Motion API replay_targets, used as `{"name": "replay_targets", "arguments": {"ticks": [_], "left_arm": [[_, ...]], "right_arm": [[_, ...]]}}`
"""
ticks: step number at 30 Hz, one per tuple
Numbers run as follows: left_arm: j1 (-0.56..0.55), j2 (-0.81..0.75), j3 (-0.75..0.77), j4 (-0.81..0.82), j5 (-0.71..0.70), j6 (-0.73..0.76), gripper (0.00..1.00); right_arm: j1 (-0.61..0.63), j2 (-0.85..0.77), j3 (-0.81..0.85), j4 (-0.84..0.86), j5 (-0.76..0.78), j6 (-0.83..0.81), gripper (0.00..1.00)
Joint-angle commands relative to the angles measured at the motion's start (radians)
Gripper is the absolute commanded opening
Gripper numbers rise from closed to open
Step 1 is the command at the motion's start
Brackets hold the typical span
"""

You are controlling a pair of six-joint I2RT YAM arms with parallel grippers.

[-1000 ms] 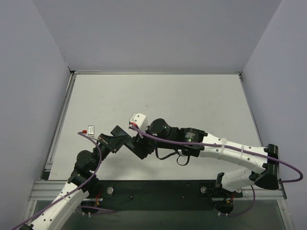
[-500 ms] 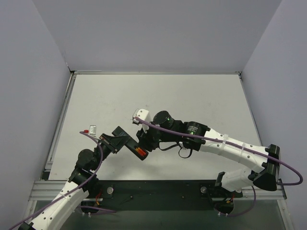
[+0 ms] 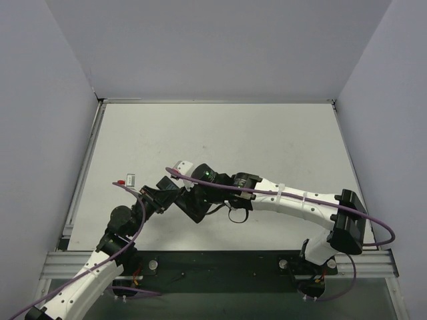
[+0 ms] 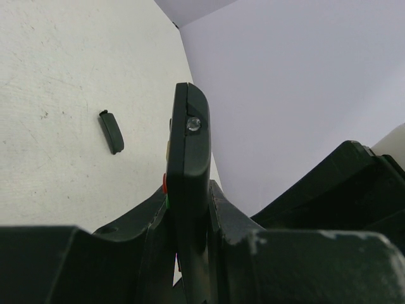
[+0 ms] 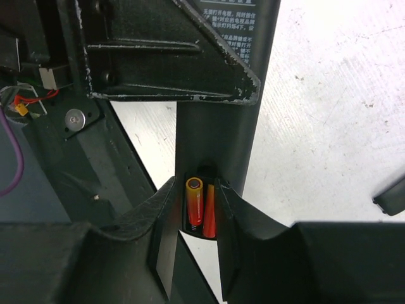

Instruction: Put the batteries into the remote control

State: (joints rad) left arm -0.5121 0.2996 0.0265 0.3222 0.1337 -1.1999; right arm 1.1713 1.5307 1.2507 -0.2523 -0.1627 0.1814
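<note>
My left gripper point(image 4: 188, 191) is shut on the black remote control point(image 4: 190, 145), holding it on edge above the table. In the right wrist view the remote control point(image 5: 218, 126) shows its open back compartment with the two red batteries point(image 5: 193, 201) inside, side by side; the left one has its end raised. My right gripper point(image 5: 197, 183) straddles that compartment, jaws a narrow gap apart with both batteries between them; whether the fingers point(image 5: 166, 196) press on them I cannot tell. From above, the right gripper point(image 3: 194, 202) covers the remote beside the left gripper point(image 3: 168, 191).
A small black flat cover point(image 4: 112, 132) lies on the white table point(image 4: 50, 95), also at the right edge of the right wrist view point(image 5: 391, 196). A small white and red piece point(image 3: 127, 179) is part of the left arm. Grey walls enclose the table.
The right arm swung left and down over the remote, and its jaws narrowed around the compartment. The batteries seen from above half a second ago are now covered. The left gripper held still.
</note>
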Motion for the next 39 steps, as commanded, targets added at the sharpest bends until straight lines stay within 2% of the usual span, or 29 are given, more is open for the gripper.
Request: {"name": "replay_targets", "arguments": {"ticks": [1, 7, 14, 18, 21, 30, 31, 33, 36, 39], "left_arm": [[0.004, -0.016, -0.008, 0.052, 0.001, 0.01, 0.0], [0.004, -0.024, -0.008, 0.048, -0.002, 0.011, 0.0], [0.004, -0.033, -0.013, 0.034, -0.008, 0.013, 0.0], [0.004, -0.036, -0.013, 0.031, -0.011, 0.013, 0.0], [0.004, -0.039, -0.011, 0.023, -0.011, 0.013, 0.0], [0.004, -0.045, -0.017, 0.003, -0.02, 0.011, 0.0], [0.004, -0.045, -0.019, 0.002, -0.019, 0.011, 0.0], [0.004, -0.047, -0.017, 0.003, -0.02, 0.011, 0.0], [0.004, -0.047, -0.017, 0.003, -0.019, 0.011, 0.0], [0.004, -0.045, -0.017, 0.002, -0.017, 0.011, 0.0]], "right_arm": [[0.001, 0.017, 0.053, -0.002, 0.046, 0.042, 0.22], [0.011, 0.034, 0.061, -0.004, 0.037, 0.046, 0.17], [0.022, 0.032, 0.069, -0.022, 0.032, 0.047, 0.15], [0.022, 0.034, 0.067, -0.028, 0.029, 0.044, 0.09], [0.022, 0.028, 0.069, -0.031, 0.029, 0.043, 0.0], [0.019, -0.032, 0.056, -0.012, 0.061, 0.049, 0.0], [0.018, -0.037, 0.056, -0.011, 0.061, 0.047, 0.01], [0.016, -0.043, 0.056, -0.01, 0.061, 0.046, 0.11], [0.019, -0.043, 0.056, -0.008, 0.054, 0.052, 0.2], [0.021, -0.038, 0.053, -0.007, 0.045, 0.062, 0.26]]}}
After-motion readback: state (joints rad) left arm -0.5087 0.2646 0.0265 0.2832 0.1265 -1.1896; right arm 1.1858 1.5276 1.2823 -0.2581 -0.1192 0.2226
